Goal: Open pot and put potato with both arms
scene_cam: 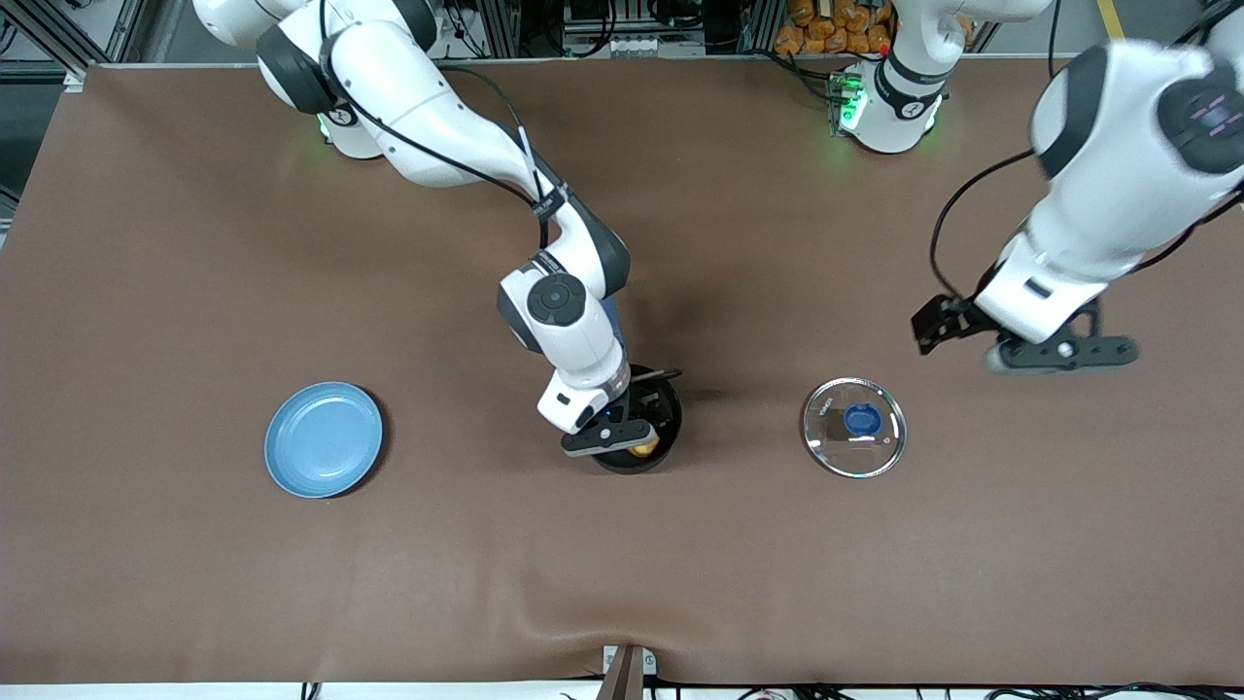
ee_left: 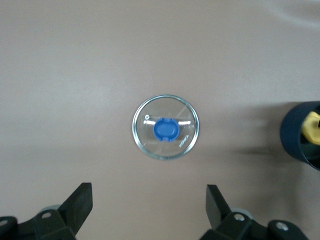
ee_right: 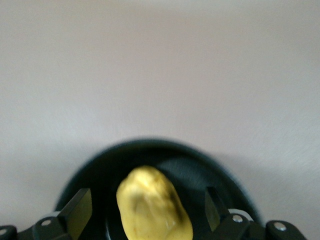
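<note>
You had the brown table [scene_cam: 194,583] carrying three things in a row: the light-blue plate [scene_cam: 324,439] toward the right arm's end, the black pot [scene_cam: 665,413] in the middle, and the glass lid [scene_cam: 854,427] with its blue knob [scene_cam: 862,420] toward the left arm's end, well apart from the pot. The pot was already uncovered, so the step in hand looked like the drop of the potato [ee_right: 153,205] into it.

To do that well, you wanted the right hand [scene_cam: 612,435] centred over the pot's mouth, not its rim, and low enough that the potato would not bounce out. In the right wrist view the potato sat inside the dark ring of the pot, between the two fingers [ee_right: 76,216]. The fingers stood wide, with a clear gap on each side of the potato, so they did not seem to grip it; I judged it released or resting in the pot. A straight lift would suit, to avoid catching the rim.

Your left hand [scene_cam: 1020,340] was on the move in the air above the table beside the lid, toward the left arm's end. Its fingers [ee_left: 80,205] were spread wide and held nothing; the lid lay flat on the table below.
</note>
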